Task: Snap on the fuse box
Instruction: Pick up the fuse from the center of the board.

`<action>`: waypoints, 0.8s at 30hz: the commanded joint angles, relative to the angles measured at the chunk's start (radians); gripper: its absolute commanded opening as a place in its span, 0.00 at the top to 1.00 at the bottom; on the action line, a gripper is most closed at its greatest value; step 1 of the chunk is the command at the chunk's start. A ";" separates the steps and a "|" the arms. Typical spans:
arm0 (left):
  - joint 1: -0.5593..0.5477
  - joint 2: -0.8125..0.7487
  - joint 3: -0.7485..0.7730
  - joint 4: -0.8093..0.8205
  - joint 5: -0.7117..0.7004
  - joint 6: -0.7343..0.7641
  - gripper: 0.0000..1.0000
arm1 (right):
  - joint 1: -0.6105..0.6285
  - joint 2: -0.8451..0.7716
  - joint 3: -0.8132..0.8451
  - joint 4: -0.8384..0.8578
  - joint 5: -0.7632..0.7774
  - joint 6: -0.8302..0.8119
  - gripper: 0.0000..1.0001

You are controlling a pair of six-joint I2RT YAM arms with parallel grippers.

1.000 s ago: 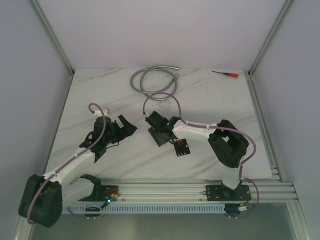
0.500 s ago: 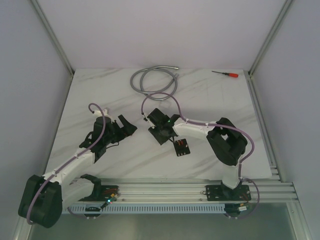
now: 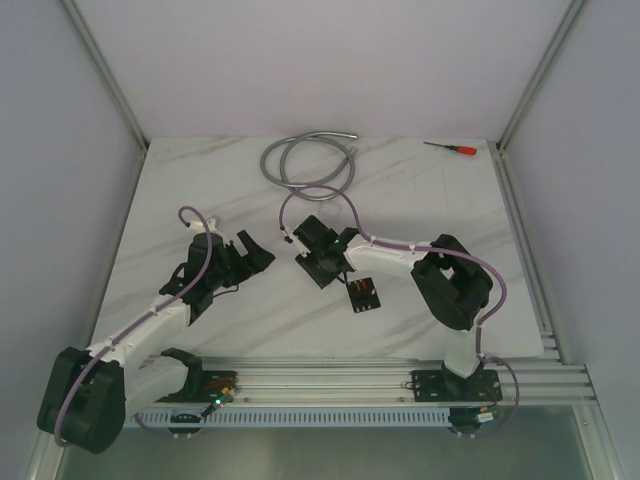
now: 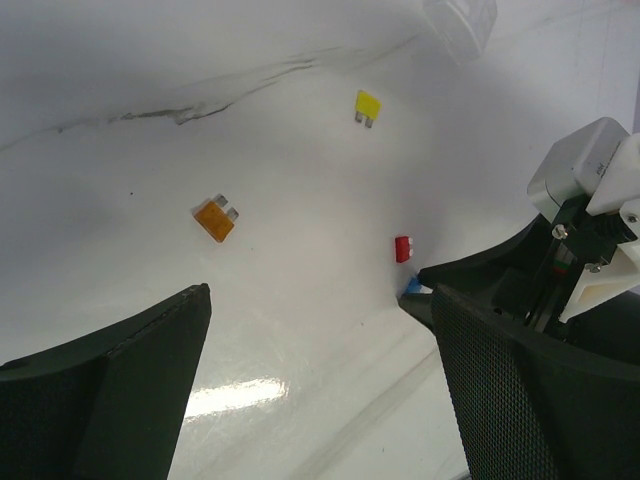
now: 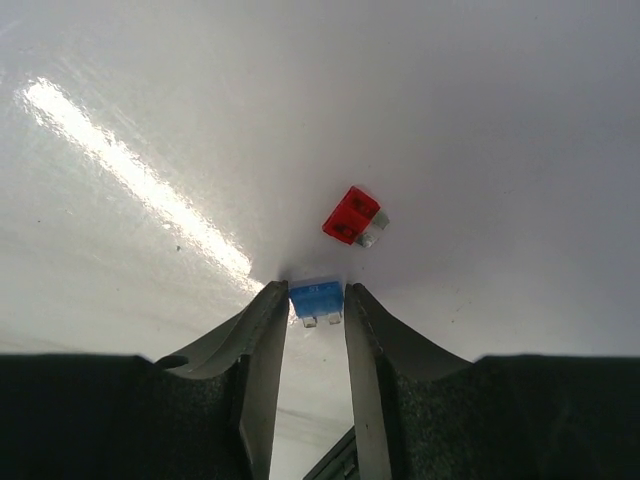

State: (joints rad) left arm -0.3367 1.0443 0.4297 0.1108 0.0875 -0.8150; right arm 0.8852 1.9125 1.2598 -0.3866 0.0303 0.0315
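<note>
The fuse box is a small black block lying on the marble table, just right of my right gripper and apart from it. In the right wrist view my right gripper has its two fingertips against the sides of a blue fuse that rests on the table. A red fuse lies just beyond it. My left gripper stands wide open over bare table with nothing between its fingers. It faces the right gripper from the left in the top view.
An orange fuse and a yellow fuse lie loose ahead of the left gripper. A clear plastic cover lies beyond them. A coiled grey hose and a red-handled screwdriver lie at the back.
My right gripper has shifted slightly back and left, and its jaws have narrowed onto the blue fuse. The left arm has not moved.
</note>
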 commanded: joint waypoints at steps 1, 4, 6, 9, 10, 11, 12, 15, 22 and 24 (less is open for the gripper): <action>0.007 0.008 0.011 0.014 0.021 -0.002 0.00 | 0.000 0.056 0.018 -0.025 -0.016 -0.022 0.66; 0.007 0.007 0.012 0.015 0.026 -0.002 0.00 | -0.001 0.061 0.019 -0.036 -0.006 -0.015 0.71; 0.007 0.009 0.011 0.015 0.029 -0.001 0.00 | 0.000 0.054 0.013 -0.038 0.000 -0.012 0.73; 0.007 0.010 0.012 0.024 0.046 -0.001 0.00 | -0.002 0.034 0.005 -0.040 0.006 0.003 0.76; 0.007 0.011 0.011 0.030 0.053 0.001 0.00 | -0.002 0.026 0.004 -0.039 0.009 0.014 0.76; 0.006 0.012 0.011 0.039 0.064 0.001 0.00 | -0.002 0.017 0.003 -0.038 0.011 0.023 0.76; 0.003 0.011 0.007 0.050 0.076 0.001 0.00 | -0.003 0.005 0.001 -0.036 0.015 0.044 0.77; -0.010 -0.001 -0.005 0.099 0.101 0.000 0.01 | -0.006 -0.040 -0.007 -0.016 0.051 0.119 0.77; -0.083 -0.041 -0.032 0.234 0.112 0.003 0.11 | -0.005 -0.207 -0.082 0.103 0.117 0.328 0.78; -0.110 -0.053 -0.037 0.271 0.102 0.008 0.14 | -0.006 -0.260 -0.101 0.123 0.141 0.369 0.78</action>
State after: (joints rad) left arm -0.4091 1.0233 0.4084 0.2619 0.1768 -0.8146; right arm 0.8833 1.7603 1.1927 -0.3397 0.1024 0.2687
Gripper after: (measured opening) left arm 0.885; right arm 0.301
